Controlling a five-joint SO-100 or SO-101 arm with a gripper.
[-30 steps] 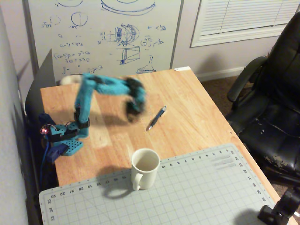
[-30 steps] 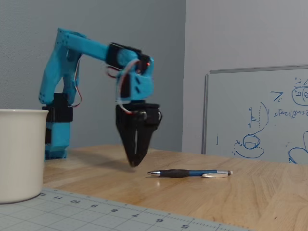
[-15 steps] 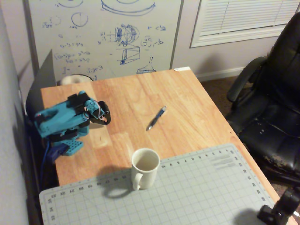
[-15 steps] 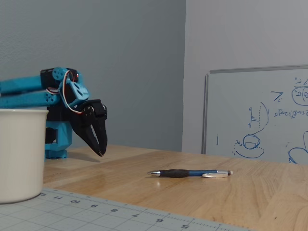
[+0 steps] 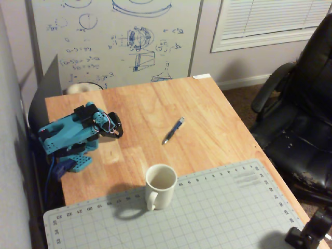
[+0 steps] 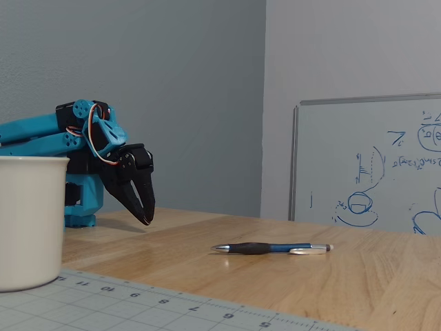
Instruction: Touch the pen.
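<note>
The pen point(image 5: 173, 130) is laid flat on the bare wood near the centre of the counter point(image 5: 218, 119), angled diagonally in the higher fixed view, with nothing touching it. The blue arm point(image 5: 67, 136) is folded low at the counter's left edge as that view shows it. The black claw point(image 6: 145, 219) is pointed downward with its fingers pressed together, the tips held just above the wood, well apart from the pen. A white mug point(image 5: 160, 185) is stood upright on the far edge of the grey cutting mat point(image 5: 207, 212), which covers the counter's near end.
</note>
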